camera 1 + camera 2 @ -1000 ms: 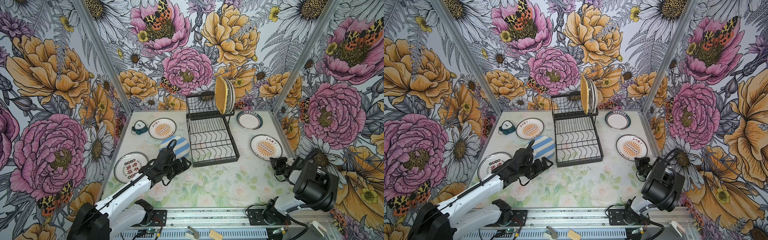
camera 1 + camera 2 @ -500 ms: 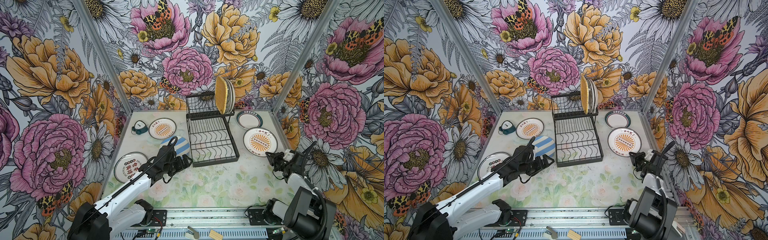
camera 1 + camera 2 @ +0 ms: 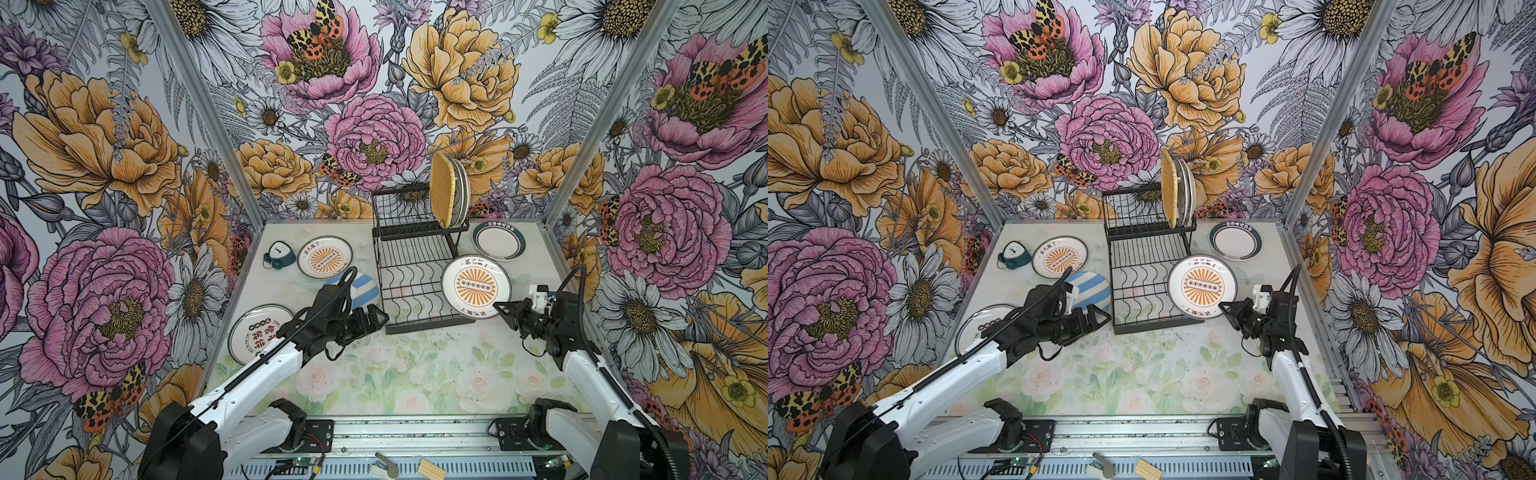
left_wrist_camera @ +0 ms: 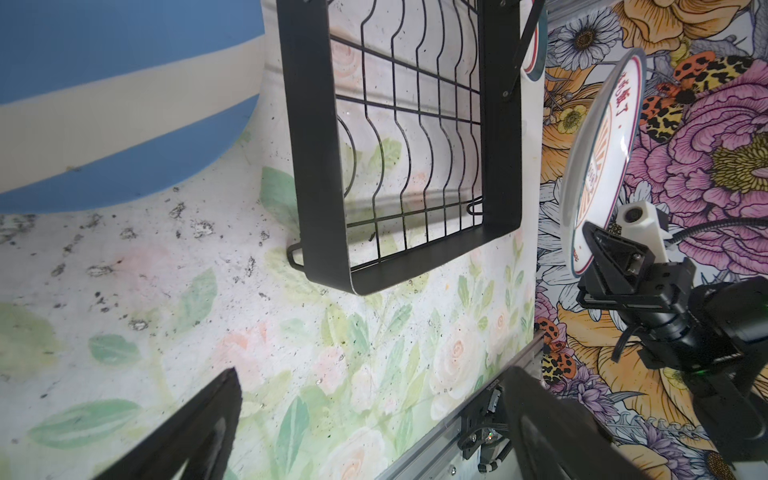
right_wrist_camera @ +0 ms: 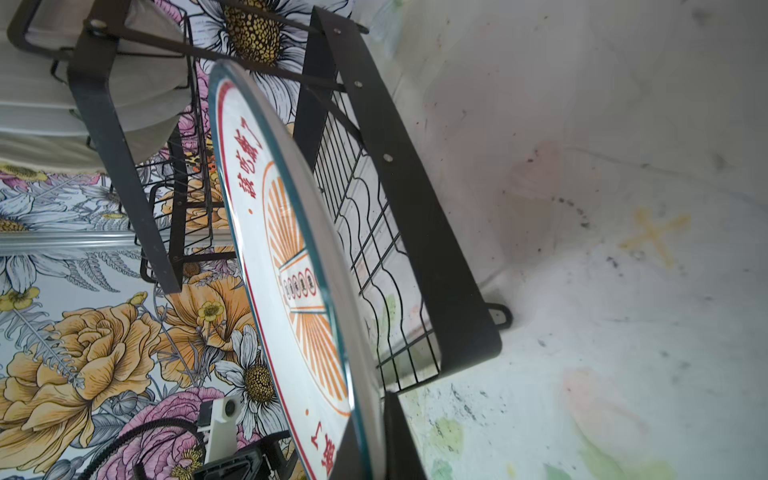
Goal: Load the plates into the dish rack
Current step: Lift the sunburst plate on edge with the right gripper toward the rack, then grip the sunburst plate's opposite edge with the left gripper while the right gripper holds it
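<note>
My right gripper (image 3: 496, 306) (image 5: 374, 436) is shut on the rim of a white plate with an orange sunburst (image 3: 476, 284) (image 3: 1202, 286) (image 5: 282, 249). The plate hangs tilted on edge above the right side of the black dish rack (image 3: 415, 282) (image 3: 1146, 282) (image 5: 415, 208). On the rack's upper shelf a yellow plate (image 3: 441, 193) and white plates (image 3: 461, 193) stand upright. My left gripper (image 3: 378, 318) (image 4: 374, 436) is open and empty, low by the rack's front left corner (image 4: 324, 166), next to the blue striped plate (image 3: 361, 286) (image 4: 124, 83).
Flat on the table lie a second sunburst plate (image 3: 324, 257) at the back left, a plate with red characters (image 3: 257, 332) under my left arm, and a teal-ringed plate (image 3: 498, 240) at the back right. A teal alarm clock (image 3: 279, 254) stands in the back left corner.
My right gripper has lifted the sunburst plate off the table at the right, tipped it on edge and carried it left over the rack. The left gripper has crept toward the rack.
</note>
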`<state>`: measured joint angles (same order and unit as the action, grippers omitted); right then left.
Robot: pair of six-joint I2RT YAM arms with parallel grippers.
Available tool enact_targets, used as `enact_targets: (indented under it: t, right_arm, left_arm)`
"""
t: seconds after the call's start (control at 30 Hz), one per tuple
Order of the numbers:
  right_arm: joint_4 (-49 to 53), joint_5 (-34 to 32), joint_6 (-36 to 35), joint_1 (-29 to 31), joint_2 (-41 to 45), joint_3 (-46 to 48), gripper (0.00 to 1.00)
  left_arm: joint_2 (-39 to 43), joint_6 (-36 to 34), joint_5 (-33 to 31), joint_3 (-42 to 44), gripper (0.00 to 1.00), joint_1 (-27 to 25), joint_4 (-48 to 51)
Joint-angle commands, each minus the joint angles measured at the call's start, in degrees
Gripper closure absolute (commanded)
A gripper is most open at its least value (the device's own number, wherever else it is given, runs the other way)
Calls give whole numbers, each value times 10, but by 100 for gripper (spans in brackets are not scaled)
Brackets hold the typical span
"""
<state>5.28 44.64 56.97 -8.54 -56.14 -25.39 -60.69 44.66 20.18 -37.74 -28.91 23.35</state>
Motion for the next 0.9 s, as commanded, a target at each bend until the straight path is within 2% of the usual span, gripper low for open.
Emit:
enact_targets:
  t: [0.0,0.23,0.43,0.87]
  right_arm:
    - [-12,-5,-1,42,9,-32,100]
    - [-10,-27,-8,137,-16,-62,100]
    - [-10,-42,-20,205,-50,-88,100]
    - [-11,-26,-43,308,-113,-152,100]
  left_arm:
    - [-9,-25,31,-20,1,10,-28]
    - [-8,-29,75,-27,1,22,-82]
    - [1,-8,127,5,5,31,-180]
    - [-3,10,156,27,22,47,-225]
